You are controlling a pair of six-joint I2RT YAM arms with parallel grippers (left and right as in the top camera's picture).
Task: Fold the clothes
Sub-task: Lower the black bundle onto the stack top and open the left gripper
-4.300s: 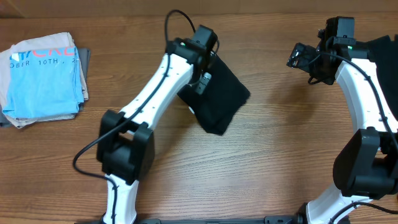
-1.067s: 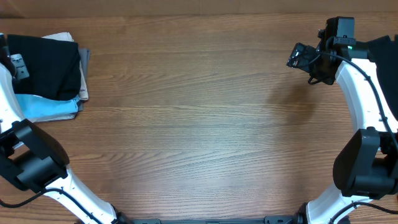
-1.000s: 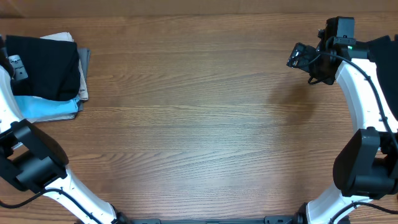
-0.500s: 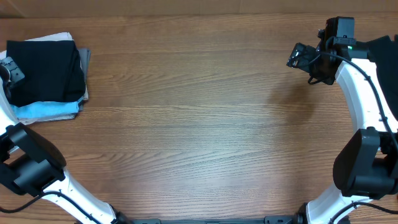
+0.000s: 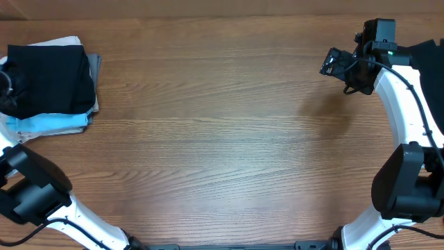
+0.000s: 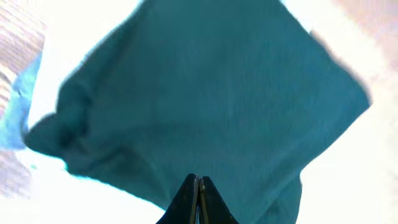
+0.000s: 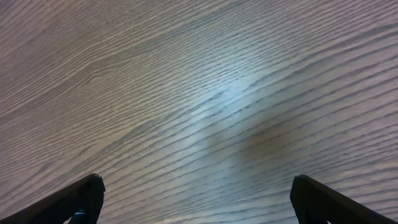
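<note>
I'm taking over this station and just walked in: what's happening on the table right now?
A folded black T-shirt lies on top of a light-blue T-shirt at the left end of the table. The left pincer is shut just over the black shirt, gripping nothing that shows. The right pincer hangs open over the table, empty. More black fabric sits at the right edge, behind that arm.

Overhead even, sharp; left wrist view overexposed, blurred
</note>
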